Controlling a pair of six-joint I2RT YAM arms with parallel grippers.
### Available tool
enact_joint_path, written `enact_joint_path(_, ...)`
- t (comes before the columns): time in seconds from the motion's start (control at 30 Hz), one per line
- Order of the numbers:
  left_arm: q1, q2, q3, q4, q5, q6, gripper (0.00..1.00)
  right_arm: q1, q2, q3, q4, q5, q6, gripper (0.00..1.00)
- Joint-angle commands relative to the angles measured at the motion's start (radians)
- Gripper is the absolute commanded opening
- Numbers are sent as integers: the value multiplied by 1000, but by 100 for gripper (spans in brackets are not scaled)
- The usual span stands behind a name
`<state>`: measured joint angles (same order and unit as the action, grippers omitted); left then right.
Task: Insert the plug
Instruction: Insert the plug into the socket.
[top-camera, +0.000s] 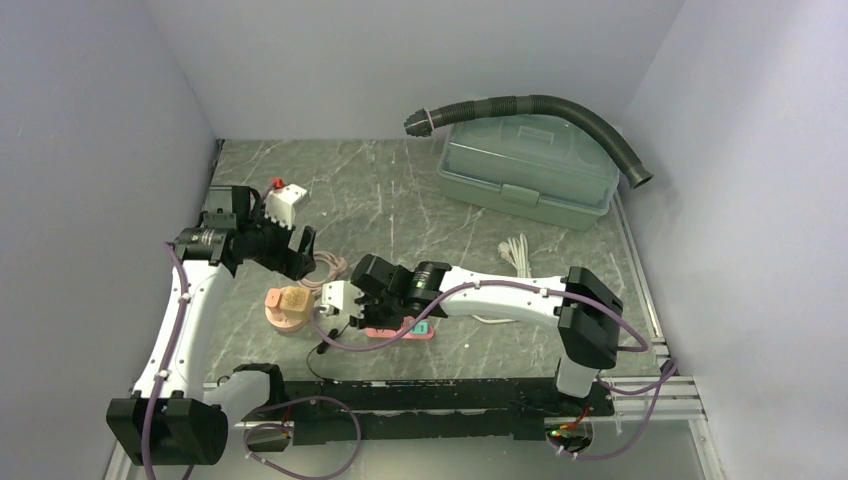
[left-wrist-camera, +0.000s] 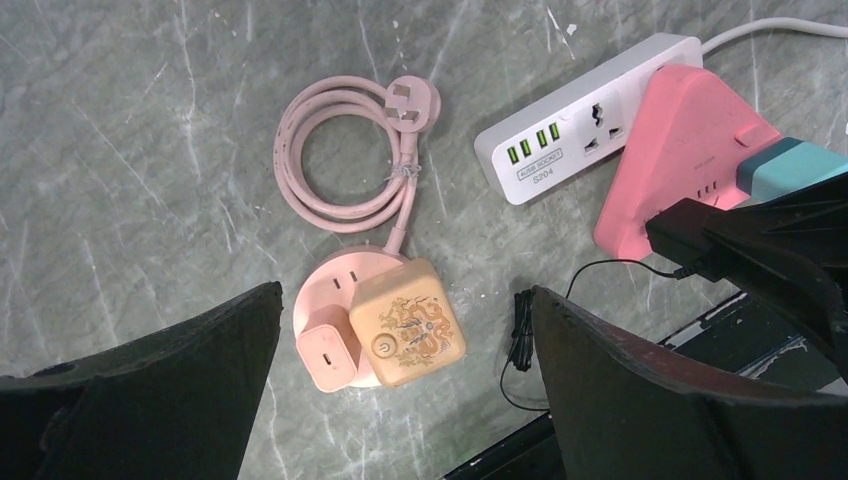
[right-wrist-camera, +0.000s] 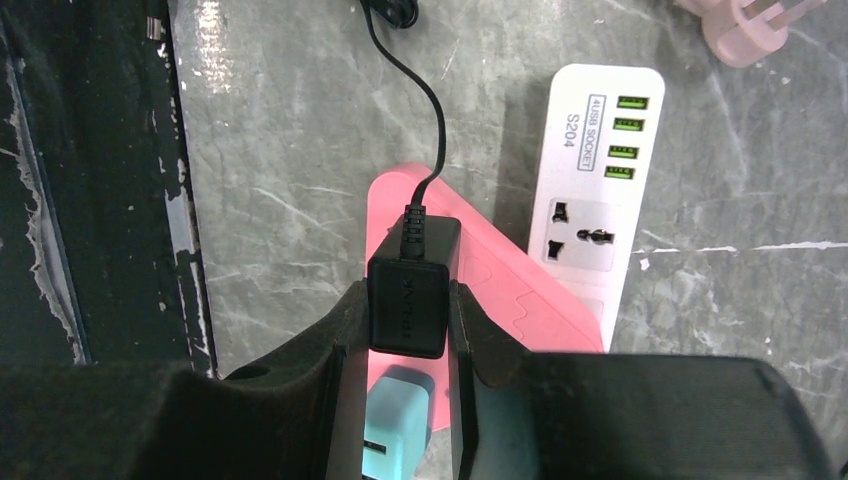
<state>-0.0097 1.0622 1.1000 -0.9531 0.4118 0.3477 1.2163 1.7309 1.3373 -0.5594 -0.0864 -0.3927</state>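
My right gripper (right-wrist-camera: 407, 300) is shut on a black plug adapter (right-wrist-camera: 407, 285) whose thin black cable runs off toward the table's near edge. It holds the adapter just over a pink triangular power strip (right-wrist-camera: 505, 295) with a teal charger (right-wrist-camera: 396, 420) plugged in. The strip lies partly across a white S204 power strip (right-wrist-camera: 598, 180). In the top view the right gripper (top-camera: 350, 305) is at the front middle. My left gripper (left-wrist-camera: 405, 300) is open and empty, hovering above a round pink socket (left-wrist-camera: 335, 285) that carries a tan cube adapter (left-wrist-camera: 410, 325) and a pink charger (left-wrist-camera: 325, 355).
A coiled pink cable with its plug (left-wrist-camera: 345, 160) lies behind the round socket. A green lidded box (top-camera: 525, 170) with a black corrugated hose (top-camera: 560, 110) on it stands at the back right. A white-and-red camera mount sits on my left gripper. A white cable (top-camera: 517, 255) lies at mid right.
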Motion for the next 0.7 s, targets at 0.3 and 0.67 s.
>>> enact_joint_path(0.3,43,7,-1,31,9,-29,99,-3,-5,-36,45,13,-5,0)
enact_joint_path(0.67,43,2,-5,34,12,-27,99,-3,-17,-23,1,33,-19,0)
